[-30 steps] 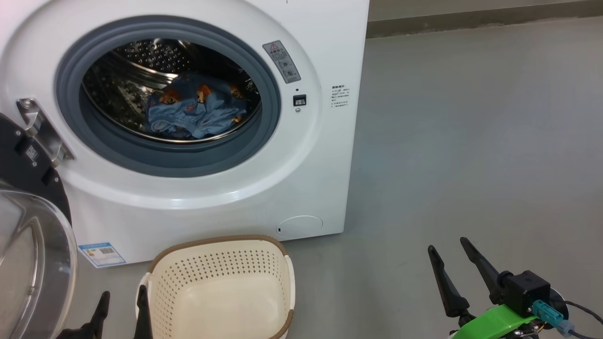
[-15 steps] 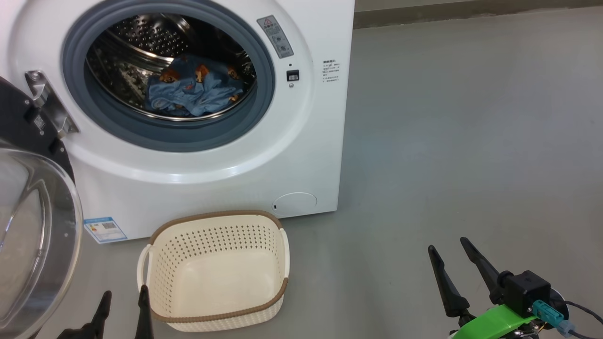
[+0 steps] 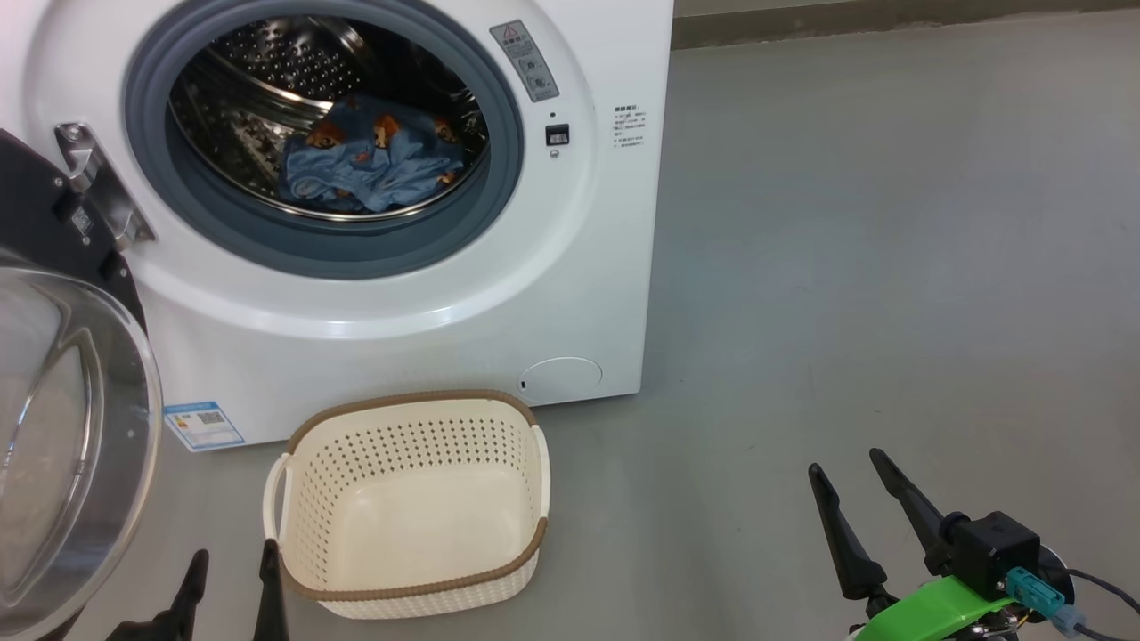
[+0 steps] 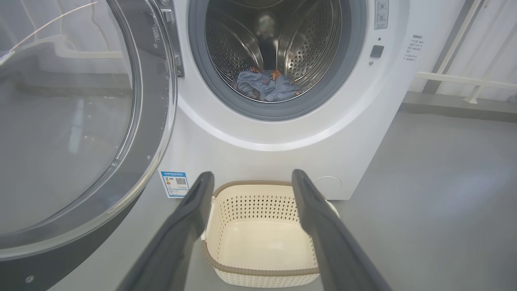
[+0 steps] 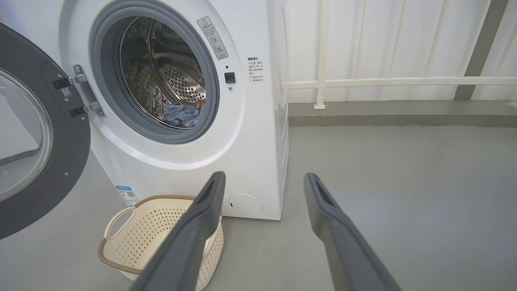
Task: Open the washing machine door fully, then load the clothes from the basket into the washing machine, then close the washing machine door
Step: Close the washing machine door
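**Ana:** Where does the load stand?

**Ben:** The clothes [image 3: 365, 165] lie bunched at the bottom of the drum [image 3: 267, 80] of the washing machine [image 3: 499, 294], behind the grey rubber ring [image 3: 374, 258]. The basket [image 3: 410, 445] stands on the floor [image 3: 846, 267] just before the machine's lower front edge, and its bottom shows bare. By that, loading looks finished and only the shutting is left.

**Ana:** Which way is the door from the jaws?

**Ben:** The washing machine door [image 3: 62, 427] hangs open from its hinge [image 3: 93, 182] on the left side of the opening. It is swung out toward the robot, with its glass bowl facing the basket. It lies just left of the left gripper [image 3: 236, 550], near it but apart. The right gripper [image 3: 843, 459] hovers over bare floor well to the right, with the basket between. The left arm is plainly nearer. A push would likely have to start from the door's outer side and sweep rightward toward the opening.

**Ana:** And the jaws?

**Ben:** Both pairs of fingers stand apart and hold nothing; each wrist view shows clear space between them.

**Ana:** What can't be made out?

**Ben:** The door's free edge and any handle are cut off at the left border of every view, and its outer face is turned away. The drum's rear is dark, so whether the fabric clears the ring all round is a guess, though it seems to sit well inside.
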Robot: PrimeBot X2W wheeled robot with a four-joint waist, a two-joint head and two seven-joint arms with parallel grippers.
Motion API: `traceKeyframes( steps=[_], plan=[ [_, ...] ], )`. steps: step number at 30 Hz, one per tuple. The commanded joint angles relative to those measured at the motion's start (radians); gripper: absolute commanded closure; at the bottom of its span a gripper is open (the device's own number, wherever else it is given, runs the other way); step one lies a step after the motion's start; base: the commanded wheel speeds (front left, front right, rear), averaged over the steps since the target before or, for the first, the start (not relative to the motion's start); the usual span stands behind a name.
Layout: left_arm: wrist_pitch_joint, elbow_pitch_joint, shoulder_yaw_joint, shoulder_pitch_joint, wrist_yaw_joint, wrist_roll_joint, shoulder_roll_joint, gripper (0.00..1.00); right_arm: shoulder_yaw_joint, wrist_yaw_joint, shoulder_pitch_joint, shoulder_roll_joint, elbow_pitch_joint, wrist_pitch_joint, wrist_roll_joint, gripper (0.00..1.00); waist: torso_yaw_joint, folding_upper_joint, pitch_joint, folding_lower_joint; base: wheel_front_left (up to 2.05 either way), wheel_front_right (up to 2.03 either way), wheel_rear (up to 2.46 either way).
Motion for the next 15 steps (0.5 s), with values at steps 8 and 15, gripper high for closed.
traceKeyframes(
  steps=[8, 15],
  plan=[
    [-0.006, -0.025, 0.036, -0.038, -0.005, 0.022, 0.011, 0.0, 0.013, 0.002, -0.037, -0.004, -0.025, -0.005, -0.008, 0.0, 0.036, 0.0, -0.001, 0.0, 0.0, 0.0, 0.0],
    [-0.006, -0.037, 0.047, -0.03, 0.014, 0.047, 0.013, 0.0, 0.022, 0.002, -0.047, -0.014, -0.026, -0.005, -0.008, 0.0, 0.124, 0.0, -0.01, 0.0, 0.0, 0.0, 0.0]
  ],
)
